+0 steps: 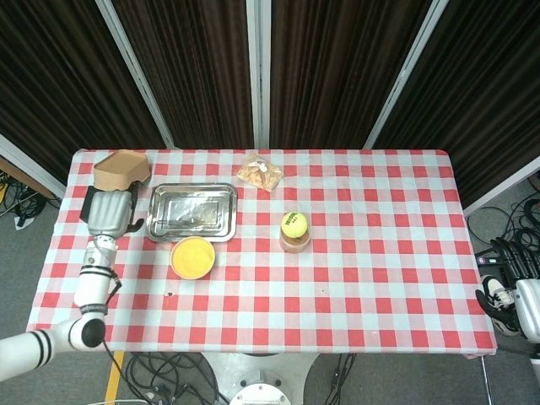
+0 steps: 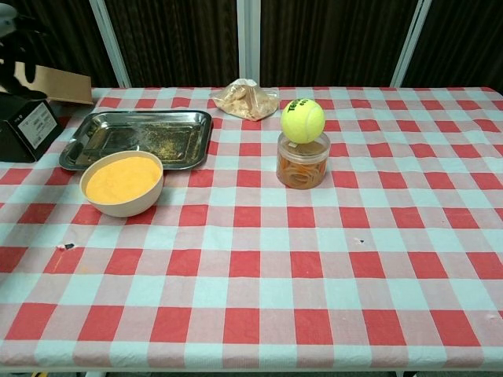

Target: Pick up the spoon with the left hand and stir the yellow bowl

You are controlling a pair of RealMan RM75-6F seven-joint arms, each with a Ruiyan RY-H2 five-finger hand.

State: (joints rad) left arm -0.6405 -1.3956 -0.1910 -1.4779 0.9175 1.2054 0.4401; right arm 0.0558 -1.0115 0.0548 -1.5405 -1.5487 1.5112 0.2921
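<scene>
The yellow bowl (image 1: 192,256) (image 2: 122,182) stands on the checked cloth just in front of the steel tray (image 1: 192,238) (image 2: 157,133). I cannot make out the spoon in the tray in either view. My left hand (image 1: 110,213) (image 2: 14,55) is raised off to the left of the tray, over the black box. It is blurred and cut off by the frame edge in the chest view. It does not hold the spoon. My right hand is at the right edge of the head view.
A black box (image 2: 23,129) and a brown cardboard container (image 1: 122,167) sit at the far left corner. A snack bag (image 1: 260,173) lies behind the tray. A tennis ball (image 2: 302,119) rests on a clear jar (image 2: 302,166) mid-table.
</scene>
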